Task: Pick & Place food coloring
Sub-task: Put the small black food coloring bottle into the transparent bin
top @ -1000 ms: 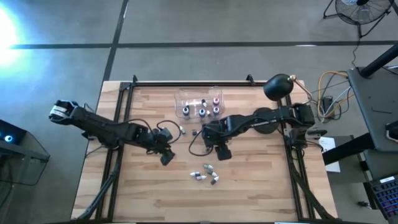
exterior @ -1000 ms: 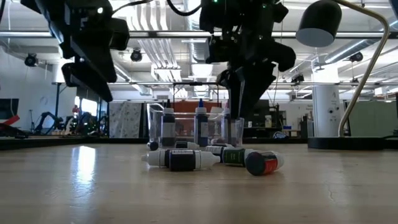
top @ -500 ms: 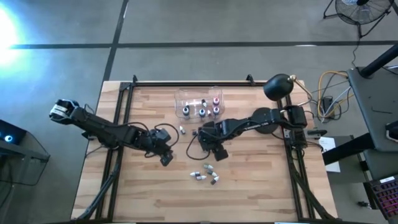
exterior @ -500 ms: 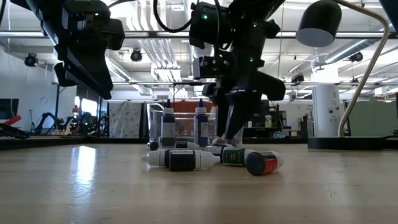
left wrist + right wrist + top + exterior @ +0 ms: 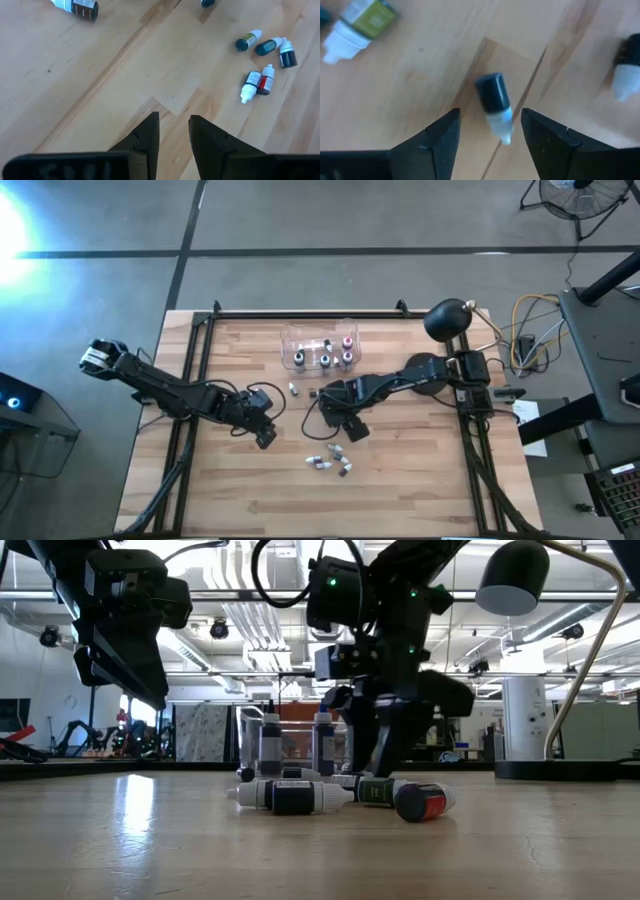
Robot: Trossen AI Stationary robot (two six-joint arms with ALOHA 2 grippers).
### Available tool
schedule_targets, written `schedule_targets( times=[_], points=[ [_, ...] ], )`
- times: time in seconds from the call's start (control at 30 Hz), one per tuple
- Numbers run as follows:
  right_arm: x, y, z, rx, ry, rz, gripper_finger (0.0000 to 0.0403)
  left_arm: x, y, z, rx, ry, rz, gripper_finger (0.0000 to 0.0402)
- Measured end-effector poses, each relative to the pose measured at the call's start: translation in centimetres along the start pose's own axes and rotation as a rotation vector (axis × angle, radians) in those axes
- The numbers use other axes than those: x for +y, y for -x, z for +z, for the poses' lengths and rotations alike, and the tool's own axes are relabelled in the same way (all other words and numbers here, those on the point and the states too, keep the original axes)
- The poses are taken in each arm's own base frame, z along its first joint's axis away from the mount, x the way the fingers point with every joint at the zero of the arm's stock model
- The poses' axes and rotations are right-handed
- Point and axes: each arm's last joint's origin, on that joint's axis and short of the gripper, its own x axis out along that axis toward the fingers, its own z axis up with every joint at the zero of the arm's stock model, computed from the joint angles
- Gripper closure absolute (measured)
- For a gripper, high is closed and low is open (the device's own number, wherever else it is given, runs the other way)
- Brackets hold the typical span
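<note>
Right now my right gripper (image 5: pixel 490 135) hangs low over the table (image 5: pixel 420 470), fingers spread, with a dark, white-capped bottle (image 5: pixel 495 106) lying on its side between them and not yet gripped. It is a small round thing on smooth wood, so I judge the main risk is rolling: if one finger reaches it first as I close, it could spin or squirt out sideways. A green-labelled bottle (image 5: pixel 359 21) and another bottle (image 5: pixel 626 70) lie off to either side, apart from the fingers, but a crooked descent could still knock them.

From above, the right gripper (image 5: pixel 348 425) sits between the clear box (image 5: pixel 290 338), where several bottles already stand upright, and a loose cluster of bottles (image 5: pixel 330 459) nearer the front edge. One more small bottle (image 5: pixel 293 389) lies alone beside the box. If I lift with a poor pinch on the cap alone, I think the bottle may tilt and drop on the way to the box, or topple those standing inside.

My left gripper (image 5: pixel 173 131) waits above bare wood, fingers nearly closed with a narrow gap and nothing between them, well apart from the cluster. The two arms sit near each other, so swinging either inward carelessly risks a clash.
</note>
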Motion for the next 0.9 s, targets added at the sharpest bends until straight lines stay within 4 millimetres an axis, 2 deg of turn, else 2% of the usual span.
schedule_targets(
  times=[0.13, 0.27, 0.47, 0.57, 0.63, 0.73, 0.9],
  points=[
    [0.1, -0.9, -0.4, 0.014, -0.011, 0.002, 0.0216, 0.0, 0.0, -0.1, 0.002, 0.000, -0.002, 0.0321],
    [0.2, -0.9, -0.5, 0.020, -0.048, 0.000, 0.0240, -0.1, 0.1, -0.3, 0.011, 0.003, -0.005, 0.0321],
    [-0.1, -0.5, 0.2, 0.004, -0.080, -0.032, 0.0314, -0.2, 0.1, -0.4, 0.016, 0.002, -0.006, 0.0321],
    [-0.6, -0.1, 0.6, -0.014, -0.143, -0.050, 0.0351, -0.2, 0.1, -0.4, 0.016, 0.002, -0.005, 0.0321],
    [-1.0, 0.4, 1.0, -0.032, -0.203, -0.056, 0.0361, -0.2, 0.1, -0.4, 0.016, 0.002, -0.005, 0.0321],
    [-1.7, 2.1, 1.7, -0.067, -0.301, -0.084, 0.0361, -0.2, 0.1, -0.4, 0.016, 0.001, -0.006, 0.0321],
    [-4.4, 9.3, 2.7, -0.216, -0.415, -0.416, 0.0340, -0.2, 0.1, -0.4, 0.012, -0.005, -0.003, 0.0321]
  ],
)
